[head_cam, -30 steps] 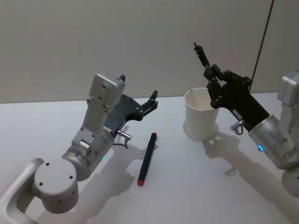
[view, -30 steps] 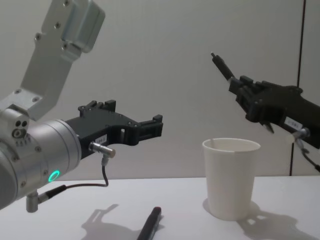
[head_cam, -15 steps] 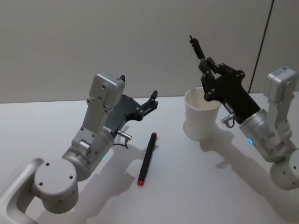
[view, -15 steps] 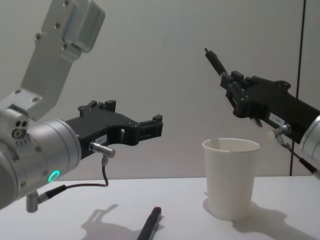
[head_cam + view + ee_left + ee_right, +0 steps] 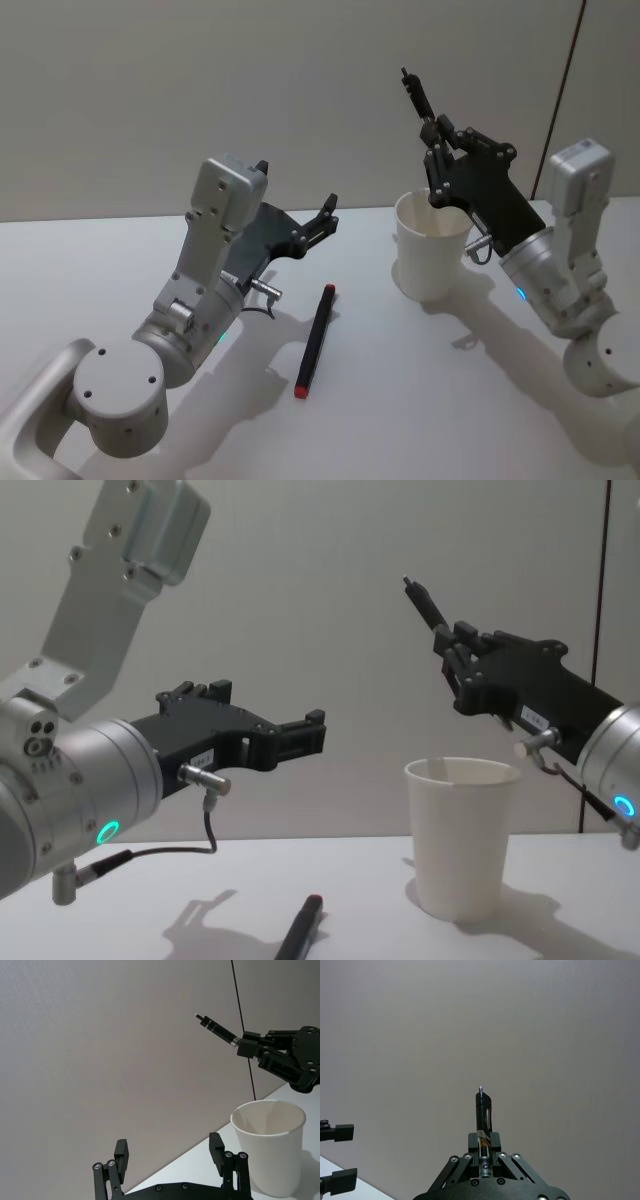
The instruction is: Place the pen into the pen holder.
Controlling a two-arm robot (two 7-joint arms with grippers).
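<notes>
A black pen (image 5: 416, 97) sticks up and away out of my right gripper (image 5: 437, 135), which is shut on its lower part. Gripper and pen hang above the far rim of the pen holder (image 5: 430, 255), a white paper cup standing upright on the table. The chest view shows the pen (image 5: 425, 605) tilted up to the left above the cup (image 5: 460, 840). In the right wrist view the pen (image 5: 483, 1115) is clamped between the shut fingers. My left gripper (image 5: 297, 187) hovers open and empty above the table, left of the cup.
A second pen (image 5: 315, 340), black with a red end, lies flat on the white table (image 5: 420, 400) between the two arms, below my left gripper. A plain wall stands behind the table, with a dark cable (image 5: 560, 90) running down it at the right.
My right arm has swung left with the pen, from beside the cup to above its far rim, and the pen tip has risen a little. The left arm has not moved.
</notes>
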